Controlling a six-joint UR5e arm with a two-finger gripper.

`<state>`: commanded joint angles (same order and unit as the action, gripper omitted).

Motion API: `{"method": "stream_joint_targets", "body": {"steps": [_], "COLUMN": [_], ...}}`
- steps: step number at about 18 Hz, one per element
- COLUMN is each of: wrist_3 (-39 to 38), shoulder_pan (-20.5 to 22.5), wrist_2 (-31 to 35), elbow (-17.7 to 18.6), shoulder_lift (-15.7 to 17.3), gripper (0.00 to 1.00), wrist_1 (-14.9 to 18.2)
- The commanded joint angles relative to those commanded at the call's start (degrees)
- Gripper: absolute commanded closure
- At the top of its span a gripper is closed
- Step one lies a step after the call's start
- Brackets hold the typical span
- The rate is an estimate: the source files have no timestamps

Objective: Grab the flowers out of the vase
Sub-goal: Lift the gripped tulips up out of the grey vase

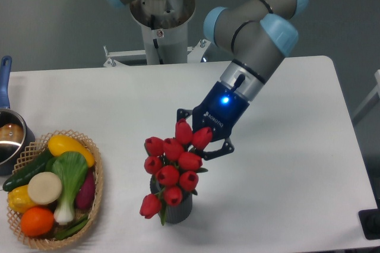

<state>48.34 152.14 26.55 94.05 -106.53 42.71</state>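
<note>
Wicker basket [95, 164] left of flowers [172, 164], pot [9, 137]

A white table [297, 164] fills most of the room's view. At its front left corner sits a woven basket [95, 196] heaped with produce: 1 orange [37, 221], a yellow pepper [68, 146], a dark green cucumber [27, 171], a leafy green vegetable [70, 176], and a red-purple one [86, 192]. Just behind it, at the left edge, stands a metal pot [9, 140] with a blue handle [5, 81].
</note>
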Motion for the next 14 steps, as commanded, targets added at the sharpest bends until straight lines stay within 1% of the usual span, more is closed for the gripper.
{"method": "stream_joint_targets", "body": {"steps": [2, 3, 8, 11, 13, 14], "wrist_3": [-1.58, -2.37, -8.43, -10.01, -12.91, -13.10], "shoulder_pan": [0.00, -0.17, -0.26, 0.26, 1.49, 2.10], "wrist_2": [-1.59, -2.12, -2.38, -2.38, -2.47, -2.56], "elbow": [-0.88, -1.58, -5.88, -8.26, -9.84, -10.02], "shoulder_lift": [1.40, 1.58, 1.06, 0.80, 0.71, 0.71], "gripper": [1.00, 1.00, 1.00, 1.00, 1.00, 1.00], "wrist_1": [0.00, 0.00, 0.00, 0.00, 0.00, 0.00]}}
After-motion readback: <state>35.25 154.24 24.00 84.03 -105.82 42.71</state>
